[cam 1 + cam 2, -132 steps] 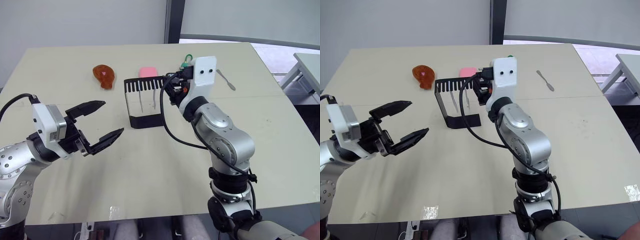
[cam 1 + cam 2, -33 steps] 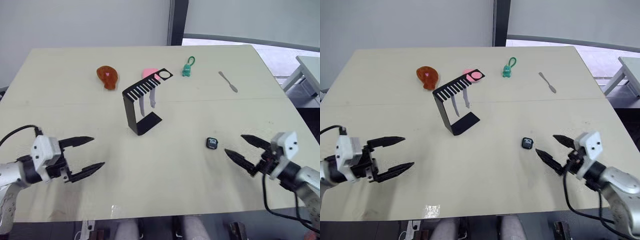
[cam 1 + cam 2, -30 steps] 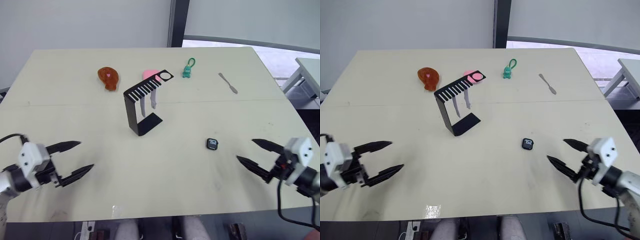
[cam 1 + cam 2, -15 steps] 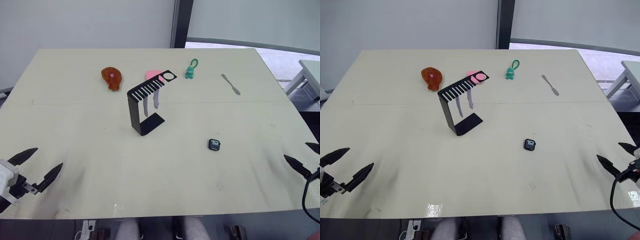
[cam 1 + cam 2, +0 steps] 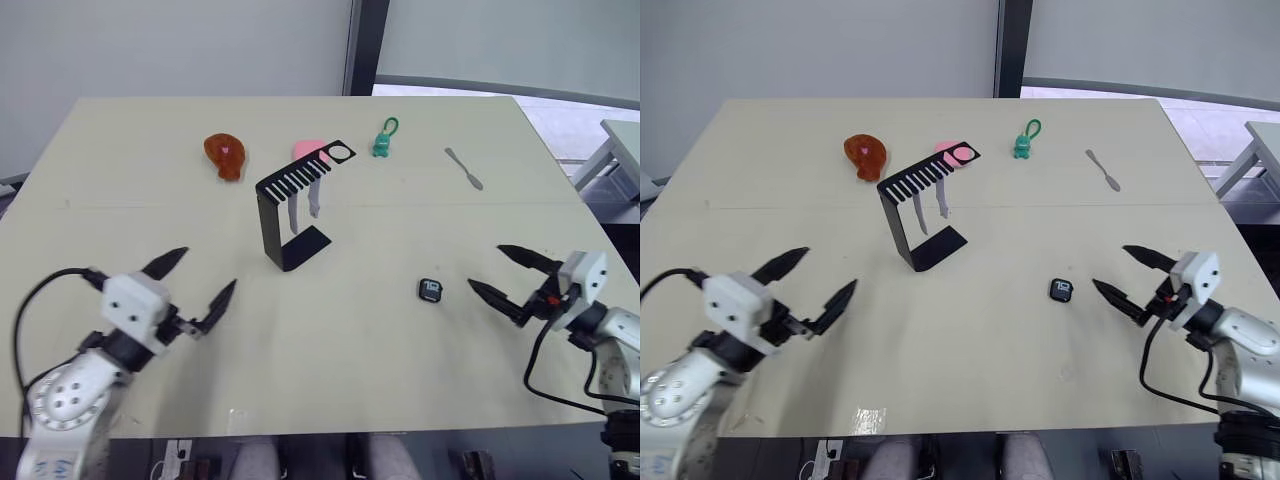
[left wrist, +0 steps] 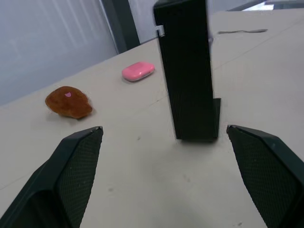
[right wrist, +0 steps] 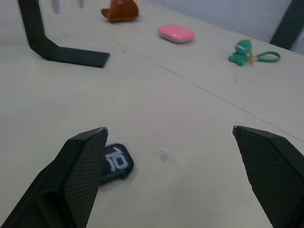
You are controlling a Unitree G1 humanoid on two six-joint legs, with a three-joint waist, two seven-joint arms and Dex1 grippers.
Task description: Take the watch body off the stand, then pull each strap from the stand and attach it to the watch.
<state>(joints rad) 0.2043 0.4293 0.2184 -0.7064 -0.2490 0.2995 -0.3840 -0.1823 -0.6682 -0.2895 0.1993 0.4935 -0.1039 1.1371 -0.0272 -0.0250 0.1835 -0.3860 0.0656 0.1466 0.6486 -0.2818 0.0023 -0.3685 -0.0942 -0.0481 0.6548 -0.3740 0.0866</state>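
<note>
While both arms hover low over the desk (image 5: 120, 180), I log the following. Watch body (image 5: 430, 291): off the stand, lying flat on the desk face up, light digits showing, near my right pincer (image 5: 505, 274) and just beside its lower finger in the right wrist view. Right pincer: fingers spread wide, holding nothing, pointing toward the watch body. Left pincer (image 5: 197, 283): fingers spread wide, empty, aimed at the stand (image 5: 292, 212) from the near left of the desk. Stand: upright at desk centre, base flat, comb-slotted top bar with its round hole at the far end. Straps (image 5: 304, 205): two pale strips, both hanging from the top bar's slots side by side above the base. Pink oval item (image 5: 308, 148): just behind the stand's top bar. Brown glossy lump with a pink mark (image 5: 225, 155): far left of the stand. Green keychain figure (image 5: 384, 141): far side, right of the stand. Grey spatula-like tool (image 5: 464, 168): far right, well apart from everything else.
</note>
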